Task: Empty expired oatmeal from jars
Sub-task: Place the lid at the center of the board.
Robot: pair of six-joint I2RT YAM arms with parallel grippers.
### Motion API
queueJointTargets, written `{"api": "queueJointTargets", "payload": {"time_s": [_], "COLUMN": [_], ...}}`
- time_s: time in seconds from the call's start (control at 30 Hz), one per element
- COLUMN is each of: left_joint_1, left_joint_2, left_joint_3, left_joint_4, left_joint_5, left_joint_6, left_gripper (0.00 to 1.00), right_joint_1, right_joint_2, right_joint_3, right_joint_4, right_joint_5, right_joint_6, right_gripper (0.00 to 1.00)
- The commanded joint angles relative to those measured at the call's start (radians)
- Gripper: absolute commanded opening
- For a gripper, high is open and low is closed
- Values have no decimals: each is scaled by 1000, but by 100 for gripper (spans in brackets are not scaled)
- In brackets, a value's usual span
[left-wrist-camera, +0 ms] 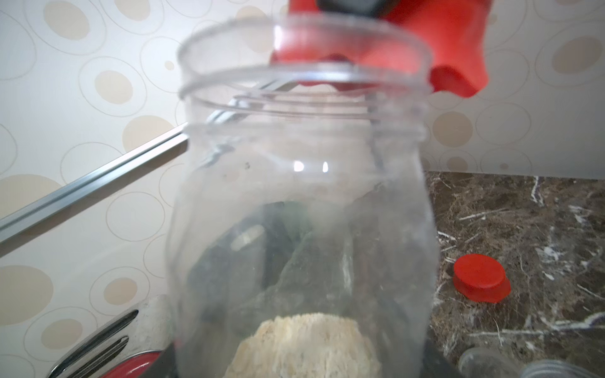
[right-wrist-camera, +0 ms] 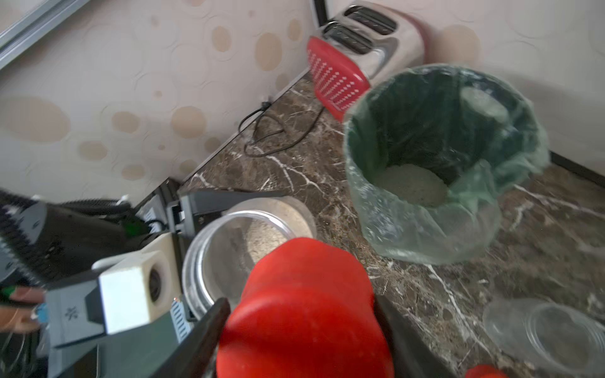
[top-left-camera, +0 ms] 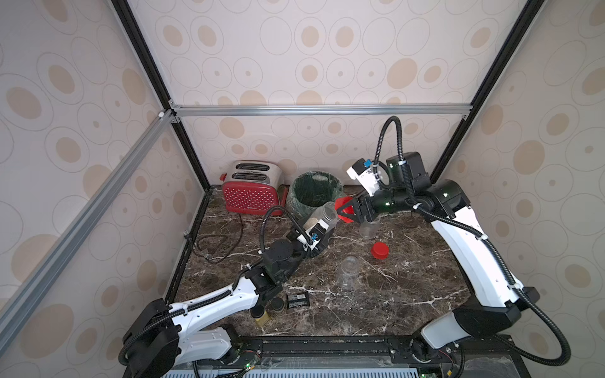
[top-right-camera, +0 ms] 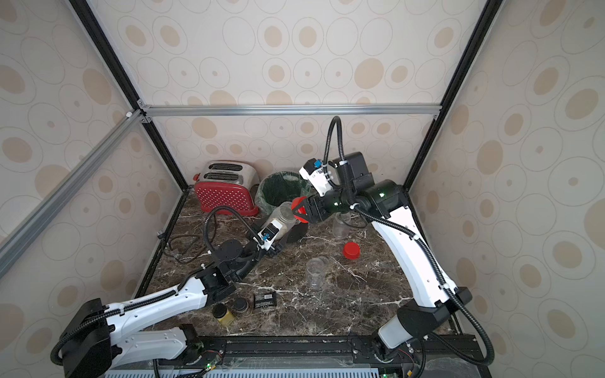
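Top view: left gripper (top-left-camera: pixel 319 229) is clamped on the clear plastic jar (top-left-camera: pixel 327 211). The jar's long axis tilts towards the green-lined round bin (top-left-camera: pixel 293 196) just beyond. Pale flaky oatmeal (top-left-camera: pixel 312 224) sits at the jar's base. Right gripper (top-left-camera: pixel 347 211) pinches the red screw lid (top-left-camera: pixel 339 203) beside the open mouth.

Cream wall panels (top-left-camera: pixel 294 137), beige oval-and-ring print, behind the red toaster (top-left-camera: pixel 252 193). Aluminium rail (top-left-camera: pixel 320 110) above the toaster. Black corner post (top-left-camera: pixel 190 153) beside it. Dark brown, white-veined marble tabletop (top-left-camera: pixel 409 294) beneath it.
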State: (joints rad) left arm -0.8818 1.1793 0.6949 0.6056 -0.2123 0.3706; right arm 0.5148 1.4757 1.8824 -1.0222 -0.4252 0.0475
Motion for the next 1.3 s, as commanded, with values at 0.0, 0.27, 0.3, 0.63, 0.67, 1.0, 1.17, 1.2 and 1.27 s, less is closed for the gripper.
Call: {"api": "queueJointTargets", "payload": {"time_s": [0.0,0.27,0.3,0.63,0.67,1.0,1.17,1.2,1.27], "left_joint_1": [1,-7,-6,-8,-9,-8,-8,-8,-9], "left_joint_2": [-53,-90,-95,-89,-87,-76,-66,-64,-61], "left_joint_3": [13,24,24,35,38,44,51,53,57], "left_joint_4": [19,-47,-53,-67,-68,-72,-73,-72,-76], "left_joint_5": [-7,0,-2,-3,-2,-11,-10,-9,-7], "left_joint_6": [-28,-58,-61,-70,-70,-61,-59,-59,-59], "left_gripper": [50,50,50,51,51,51,51,51,51], "right_joint_1": [-8,-66,-81,-139,-150,-215,-229,-229,-230], "right_joint_2": [-92,-238,-255,-241,-217,-83,-49,-46,-46], "right_joint_3": [-205,-641,-684,-1030,-1044,-1153,-1163,-1165,-1168], "right_joint_4": [21,101,124,395,408,513,529,530,536], "right_joint_5": [214,286,268,198,171,180,175,177,177], "right_joint_6": [189,348,368,543,553,555,534,531,528], "right_gripper": [31,31,30,30,29,32,46,49,55]}}
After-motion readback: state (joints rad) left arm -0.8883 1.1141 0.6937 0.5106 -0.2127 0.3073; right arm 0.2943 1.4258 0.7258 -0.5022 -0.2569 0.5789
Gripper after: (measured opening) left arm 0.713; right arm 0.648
